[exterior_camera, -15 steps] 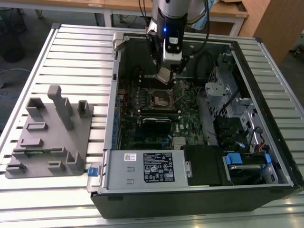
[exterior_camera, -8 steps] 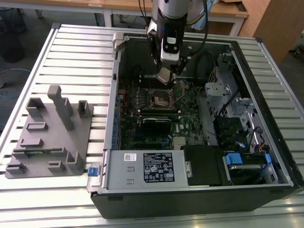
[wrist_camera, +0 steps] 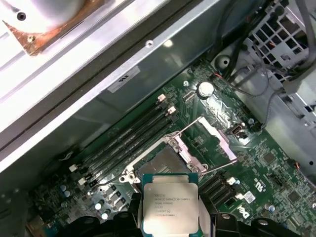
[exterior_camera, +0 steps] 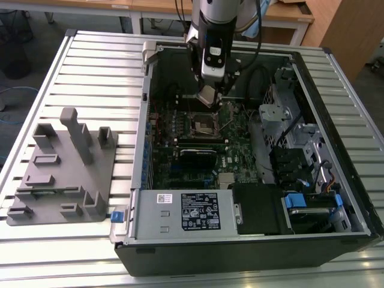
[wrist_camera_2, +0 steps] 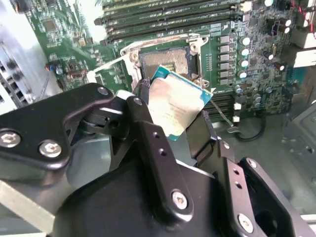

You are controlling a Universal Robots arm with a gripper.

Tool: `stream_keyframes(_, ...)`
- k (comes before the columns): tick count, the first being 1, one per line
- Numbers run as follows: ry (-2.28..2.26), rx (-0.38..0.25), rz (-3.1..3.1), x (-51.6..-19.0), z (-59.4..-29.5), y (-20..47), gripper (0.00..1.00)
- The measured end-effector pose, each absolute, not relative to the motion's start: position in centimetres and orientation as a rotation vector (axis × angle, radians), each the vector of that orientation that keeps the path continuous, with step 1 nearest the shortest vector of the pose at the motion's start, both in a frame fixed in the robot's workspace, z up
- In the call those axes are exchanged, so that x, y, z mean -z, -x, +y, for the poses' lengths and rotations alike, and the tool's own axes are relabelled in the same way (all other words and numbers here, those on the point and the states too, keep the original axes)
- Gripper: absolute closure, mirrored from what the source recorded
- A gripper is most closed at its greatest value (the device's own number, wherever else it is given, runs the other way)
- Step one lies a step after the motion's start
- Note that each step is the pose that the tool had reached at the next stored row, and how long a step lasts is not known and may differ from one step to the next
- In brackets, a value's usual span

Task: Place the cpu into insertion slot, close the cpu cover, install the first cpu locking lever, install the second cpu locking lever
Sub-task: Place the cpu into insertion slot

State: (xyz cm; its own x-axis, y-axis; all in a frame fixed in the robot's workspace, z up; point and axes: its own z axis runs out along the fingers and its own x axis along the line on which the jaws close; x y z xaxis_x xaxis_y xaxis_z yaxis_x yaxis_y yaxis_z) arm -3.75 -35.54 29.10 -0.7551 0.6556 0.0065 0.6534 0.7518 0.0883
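You have a slatted silver aluminium tabletop (exterior_camera: 96, 66). On the exterior view's left it carries a grey plastic fixture plate with upright posts (exterior_camera: 60, 180), near an open black computer case (exterior_camera: 240, 255). Along the case's near side lies a silver metal power-supply box with a white label (exterior_camera: 147, 219), with a small blue plastic tab (exterior_camera: 117, 215) at its left corner. Inside, a green circuit board (exterior_camera: 237, 129) bears a long black ridged module (exterior_camera: 198, 157). In both wrist views it also bears rows of long black memory slots (wrist_camera: 128, 138) (wrist_camera_2: 168, 19). Pale wooden desks (exterior_camera: 288, 12) stand at the far edge.

arm (exterior_camera: 219, 15): near-vertical, wrist pointing down above insertion slot (exterior_camera: 204, 125) | gripper (exterior_camera: 207, 96): just above slot, not touching | fingers (wrist_camera_2: 148, 128): pinching cpu (wrist_camera: 170, 202) by opposite edges, chip tilted over slot
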Motion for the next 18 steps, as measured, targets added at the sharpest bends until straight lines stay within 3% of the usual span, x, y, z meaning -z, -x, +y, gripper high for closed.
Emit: stream_keyframes(18, -1.531, -0.124, 2.697, -28.73, -35.54, 3.74, 0.46)
